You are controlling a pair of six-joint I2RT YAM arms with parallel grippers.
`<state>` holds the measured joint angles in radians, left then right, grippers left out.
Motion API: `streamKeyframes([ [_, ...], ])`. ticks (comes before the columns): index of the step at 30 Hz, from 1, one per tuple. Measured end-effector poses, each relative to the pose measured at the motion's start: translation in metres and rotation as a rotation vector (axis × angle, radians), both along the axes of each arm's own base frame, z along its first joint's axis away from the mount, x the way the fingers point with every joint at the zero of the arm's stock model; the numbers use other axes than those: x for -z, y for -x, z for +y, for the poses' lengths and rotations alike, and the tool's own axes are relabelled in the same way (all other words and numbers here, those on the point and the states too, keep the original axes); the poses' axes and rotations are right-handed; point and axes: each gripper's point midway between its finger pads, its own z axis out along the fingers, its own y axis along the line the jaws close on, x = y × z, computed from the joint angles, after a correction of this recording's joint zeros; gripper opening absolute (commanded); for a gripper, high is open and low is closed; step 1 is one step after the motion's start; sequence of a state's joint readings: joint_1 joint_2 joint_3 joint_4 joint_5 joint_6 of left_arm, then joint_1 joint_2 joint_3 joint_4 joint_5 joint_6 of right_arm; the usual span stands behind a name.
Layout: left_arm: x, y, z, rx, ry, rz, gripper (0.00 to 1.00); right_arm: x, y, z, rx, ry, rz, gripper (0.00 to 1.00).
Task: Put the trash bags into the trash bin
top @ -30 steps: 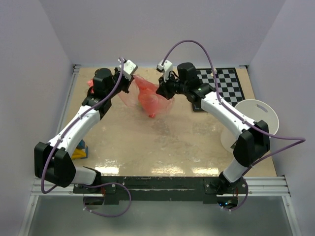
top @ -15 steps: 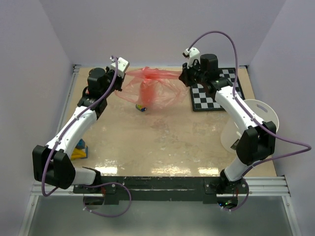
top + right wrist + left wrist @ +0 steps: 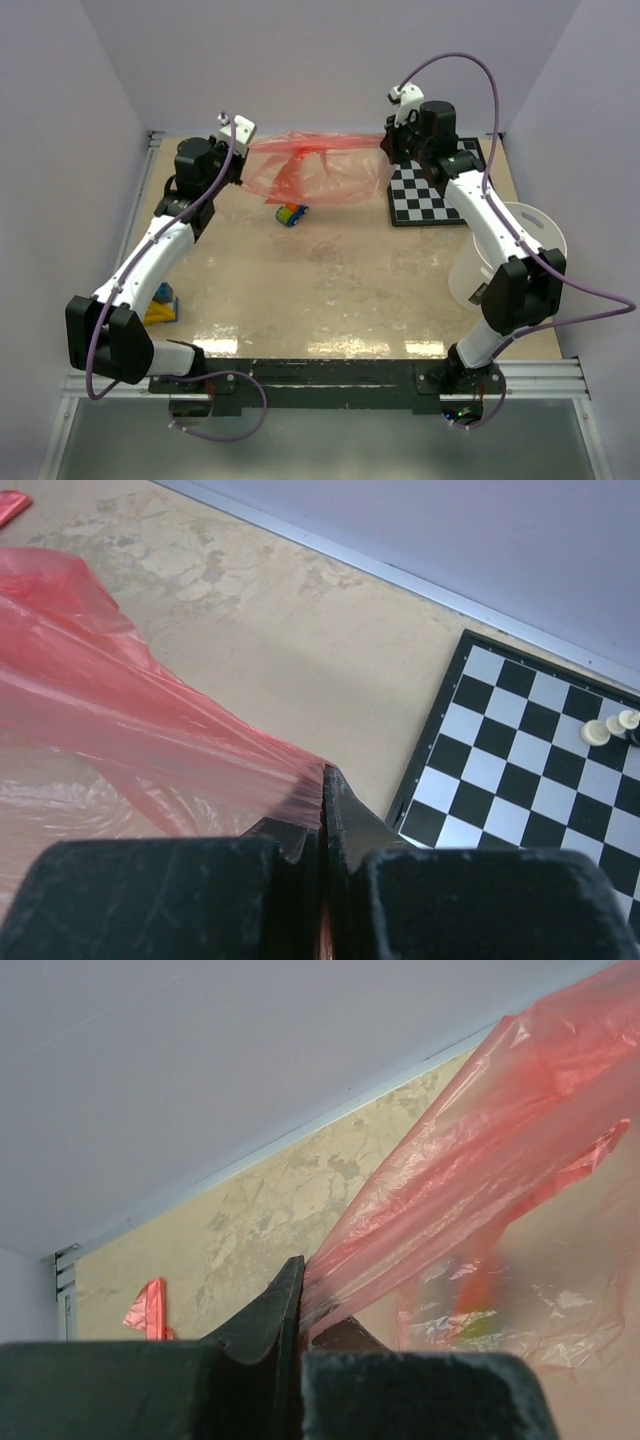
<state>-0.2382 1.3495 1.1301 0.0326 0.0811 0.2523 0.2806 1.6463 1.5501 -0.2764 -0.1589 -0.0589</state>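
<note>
A thin translucent red-pink trash bag (image 3: 315, 170) hangs stretched wide above the far side of the table. My left gripper (image 3: 245, 160) is shut on its left edge, and the left wrist view shows the film (image 3: 480, 1160) pinched at the left gripper's tips (image 3: 305, 1295). My right gripper (image 3: 385, 150) is shut on the bag's right edge. In the right wrist view the film (image 3: 120, 720) runs into the right gripper's closed tips (image 3: 325, 775). The white trash bin (image 3: 520, 235) stands upright at the table's right edge, partly behind the right arm.
A checkerboard (image 3: 440, 195) lies under the right gripper, with small chess pieces (image 3: 610, 728) on it. A small colourful toy car (image 3: 291, 214) sits on the table below the bag. A yellow and blue object (image 3: 163, 305) lies near the left arm. A small red piece (image 3: 148, 1310) lies by the back left corner.
Both grippers have moved apart, the right one also back, pulling the bunched bag out into a wide sheet. The toy car under it has come into view.
</note>
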Motion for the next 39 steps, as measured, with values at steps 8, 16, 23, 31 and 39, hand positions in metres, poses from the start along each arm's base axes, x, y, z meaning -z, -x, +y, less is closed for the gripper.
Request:
streamKeyframes([
  [8,0.003,0.007,-0.022,0.109,0.089,0.042,0.0,-0.021,0.004,0.02,-0.096,-0.061,-0.024,0.0],
  [16,0.01,-0.032,-0.048,0.179,0.128,0.153,0.0,-0.022,-0.031,0.047,-0.176,-0.078,-0.017,0.0],
  [23,-0.054,-0.121,-0.063,0.176,0.111,0.012,0.0,-0.087,-0.13,0.073,-0.167,-0.119,-0.263,0.0],
  [31,-0.261,-0.116,-0.051,0.158,0.168,-0.635,0.0,-0.286,-0.071,0.048,-0.096,-0.303,-0.84,0.0],
  [39,-0.382,-0.001,-0.09,0.212,0.174,-1.2,0.0,-0.448,0.127,0.019,-0.124,-0.384,-1.52,0.0],
])
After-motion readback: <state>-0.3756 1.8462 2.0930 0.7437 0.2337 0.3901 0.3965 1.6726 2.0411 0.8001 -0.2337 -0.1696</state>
